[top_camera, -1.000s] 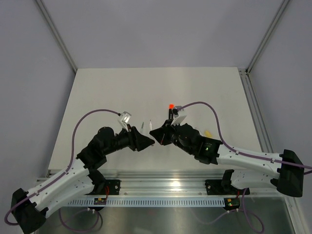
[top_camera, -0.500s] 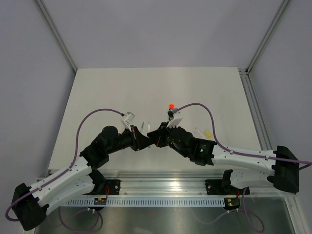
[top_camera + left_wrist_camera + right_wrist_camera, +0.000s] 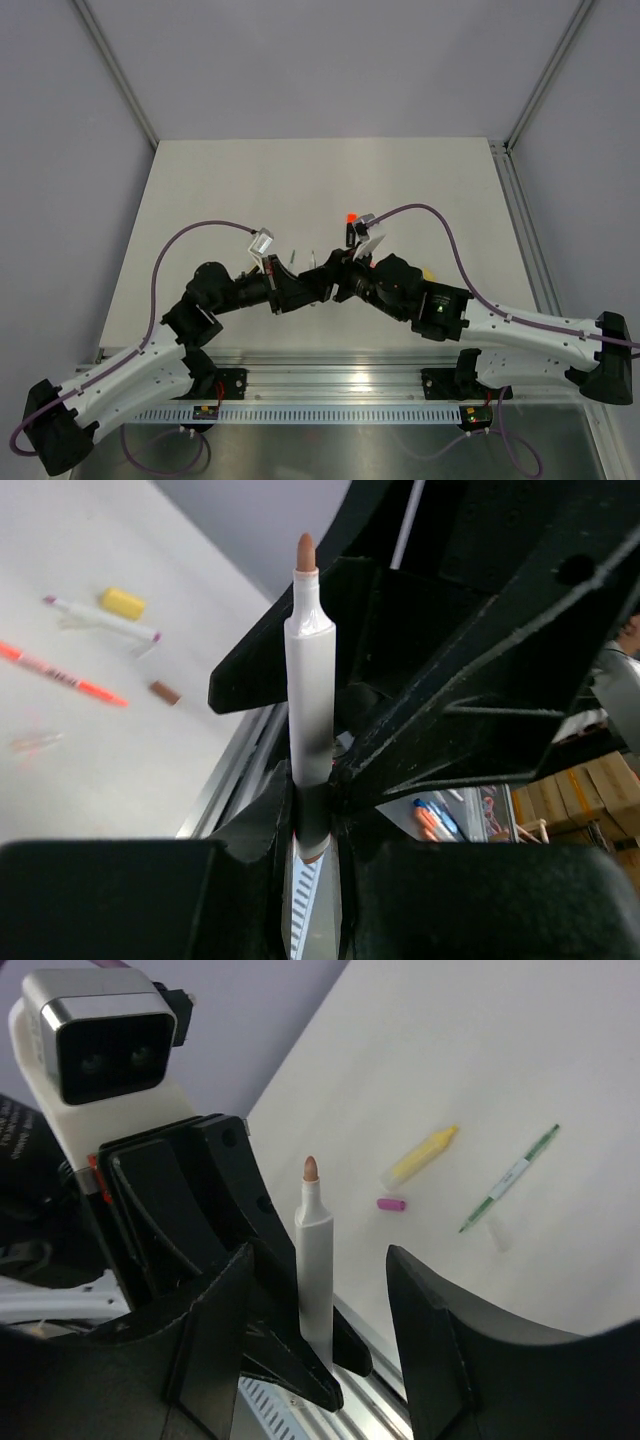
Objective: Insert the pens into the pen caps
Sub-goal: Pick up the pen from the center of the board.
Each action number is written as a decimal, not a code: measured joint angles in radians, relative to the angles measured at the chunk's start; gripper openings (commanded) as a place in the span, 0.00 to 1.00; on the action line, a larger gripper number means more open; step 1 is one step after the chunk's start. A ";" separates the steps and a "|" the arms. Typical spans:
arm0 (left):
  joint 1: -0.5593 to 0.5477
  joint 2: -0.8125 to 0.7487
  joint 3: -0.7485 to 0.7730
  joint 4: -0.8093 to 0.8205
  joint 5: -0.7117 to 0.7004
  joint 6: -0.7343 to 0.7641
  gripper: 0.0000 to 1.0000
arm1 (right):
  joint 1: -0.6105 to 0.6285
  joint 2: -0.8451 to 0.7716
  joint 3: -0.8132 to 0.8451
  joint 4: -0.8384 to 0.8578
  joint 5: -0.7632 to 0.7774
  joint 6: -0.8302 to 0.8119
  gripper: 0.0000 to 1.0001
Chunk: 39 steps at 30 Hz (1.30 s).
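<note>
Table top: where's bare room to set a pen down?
The far half of the table, beyond the orange cap, is bare; so is the strip left of the left arm's cable. Crowded: the middle, where the left end effector, right end effector and white marker meet.

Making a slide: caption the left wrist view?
Left gripper shut on an uncapped white pen, brown tip showing.

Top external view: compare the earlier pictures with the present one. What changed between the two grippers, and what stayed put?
The left gripper closed its jaws on the white pen and now holds it level. The right gripper opened its jaws, which now stand wide either side of the pen, letting it go. The grippers stayed tip to tip, and the orange cap on the table did not move.
</note>
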 measured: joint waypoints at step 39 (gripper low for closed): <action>-0.045 -0.039 0.044 -0.076 0.025 0.048 0.27 | 0.001 0.010 0.061 -0.017 -0.105 0.001 0.00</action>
